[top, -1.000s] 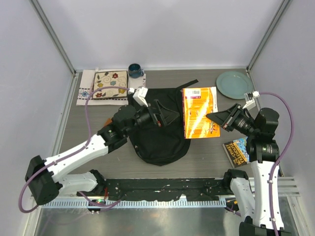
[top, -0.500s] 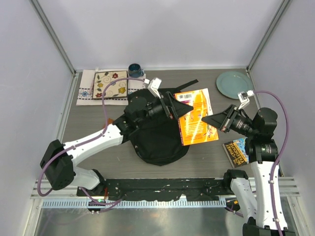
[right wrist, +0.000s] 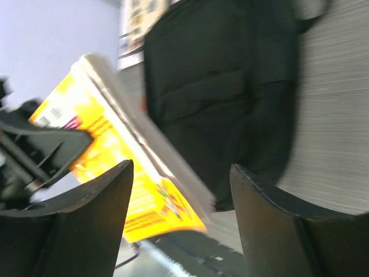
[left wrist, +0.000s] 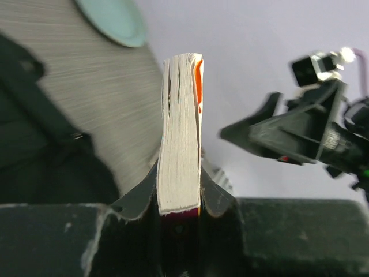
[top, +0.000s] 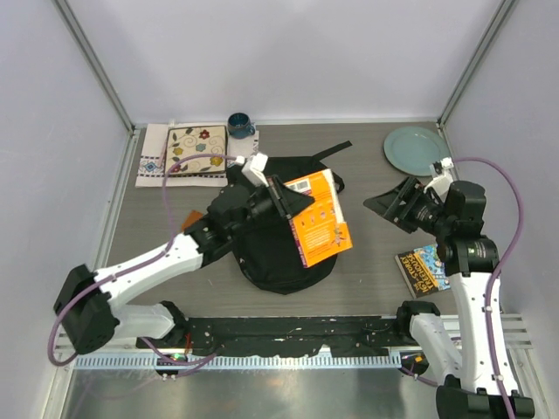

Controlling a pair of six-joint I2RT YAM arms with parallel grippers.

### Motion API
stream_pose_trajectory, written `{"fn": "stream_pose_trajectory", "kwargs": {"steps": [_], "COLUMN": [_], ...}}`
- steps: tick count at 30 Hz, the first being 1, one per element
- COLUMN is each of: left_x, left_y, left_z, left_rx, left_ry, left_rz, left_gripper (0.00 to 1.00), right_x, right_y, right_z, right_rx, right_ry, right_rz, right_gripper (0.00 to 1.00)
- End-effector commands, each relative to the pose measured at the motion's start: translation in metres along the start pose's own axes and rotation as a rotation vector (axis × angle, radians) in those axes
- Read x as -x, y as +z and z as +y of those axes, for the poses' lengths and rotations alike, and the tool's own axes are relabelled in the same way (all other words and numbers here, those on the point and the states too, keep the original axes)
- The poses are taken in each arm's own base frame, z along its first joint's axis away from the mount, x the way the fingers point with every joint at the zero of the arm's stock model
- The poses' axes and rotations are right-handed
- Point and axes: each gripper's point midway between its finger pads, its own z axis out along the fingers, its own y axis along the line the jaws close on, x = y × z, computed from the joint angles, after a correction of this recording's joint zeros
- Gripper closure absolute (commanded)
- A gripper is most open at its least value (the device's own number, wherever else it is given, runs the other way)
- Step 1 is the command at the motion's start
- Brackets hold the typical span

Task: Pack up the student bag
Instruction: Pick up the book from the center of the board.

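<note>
The student bag is a black soft backpack lying flat in the middle of the table; it also fills the upper part of the right wrist view. An orange-yellow book hangs tilted above the bag's right half. My left gripper is shut on the book's left edge. In the left wrist view the book's page block stands upright, pinched between my left gripper's jaws. My right gripper is open and apart from the book, to its right. Its jaws hold nothing, with the book beyond them.
A second, colourful book lies at the right by the right arm. A green plate sits at the back right. A patterned cloth and a dark blue mug are at the back left.
My left gripper has shut on the orange book. My right gripper has let go of it and opened. The book has moved left over the bag.
</note>
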Motion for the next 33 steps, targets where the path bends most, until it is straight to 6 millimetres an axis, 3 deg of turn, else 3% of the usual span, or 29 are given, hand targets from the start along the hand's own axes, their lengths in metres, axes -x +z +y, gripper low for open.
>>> {"fn": "stream_pose_trajectory", "kwargs": {"steps": [1, 2, 3, 4, 5, 6, 8, 10, 11, 18, 26, 27, 29, 31, 32, 33], "left_x": [0.06, 0.065, 0.069, 0.074, 0.081, 0.089, 0.095, 0.103, 0.103, 0.103, 0.103, 0.103, 0.103, 0.101, 0.102, 0.1], "left_y": [-0.051, -0.06, -0.065, -0.07, -0.078, -0.081, -0.085, -0.085, -0.081, -0.063, -0.055, -0.055, -0.053, -0.052, -0.052, -0.051], "left_z": [0.021, 0.029, 0.031, 0.031, 0.029, 0.028, 0.025, 0.017, 0.017, -0.001, -0.01, -0.011, -0.012, -0.011, -0.014, -0.013], "left_rx": [0.153, 0.188, 0.198, 0.205, 0.204, 0.205, 0.184, 0.139, 0.131, 0.018, -0.043, -0.048, -0.055, -0.06, -0.072, -0.072], "left_ry": [0.011, 0.007, 0.005, 0.002, -0.003, -0.022, -0.041, -0.07, -0.075, -0.131, -0.168, -0.167, -0.169, -0.176, -0.182, -0.185], "left_rz": [-0.256, -0.296, -0.318, -0.344, -0.38, -0.423, -0.468, -0.513, -0.514, -0.498, -0.489, -0.491, -0.486, -0.482, -0.483, -0.479], "left_gripper": [1.0, 1.0, 1.0, 1.0, 1.0, 1.0, 1.0, 1.0, 1.0, 1.0, 1.0, 1.0, 1.0, 1.0, 1.0, 1.0], "right_x": [0.019, 0.011, 0.005, -0.001, -0.015, -0.013, -0.022, -0.024, -0.029, -0.022, -0.038, -0.051, -0.048, -0.061, -0.056, -0.06], "right_y": [-0.029, -0.024, -0.019, -0.016, -0.008, -0.014, -0.012, -0.017, -0.014, -0.011, 0.02, 0.025, 0.032, 0.04, 0.04, 0.048], "right_z": [-0.042, -0.038, -0.012, -0.003, -0.008, 0.008, 0.001, 0.015, 0.012, 0.028, 0.023, 0.028, 0.035, 0.04, 0.049, 0.045], "right_rx": [-0.325, -0.274, -0.117, -0.048, -0.017, 0.071, 0.08, 0.172, 0.183, 0.261, 0.222, 0.239, 0.263, 0.3, 0.347, 0.348], "right_ry": [-0.079, -0.041, -0.05, -0.004, 0.118, 0.099, 0.201, 0.206, 0.244, 0.269, 0.267, 0.265, 0.268, 0.3, 0.305, 0.328], "right_rz": [-0.158, -0.142, -0.114, -0.096, -0.066, -0.106, -0.119, -0.136, -0.119, -0.109, -0.06, -0.02, -0.058, -0.033, -0.062, -0.066], "right_gripper": [0.23, 0.22, 0.21, 0.19, 0.19, 0.19, 0.18, 0.18, 0.18, 0.16, 0.15, 0.15, 0.15, 0.14, 0.15, 0.15]}}
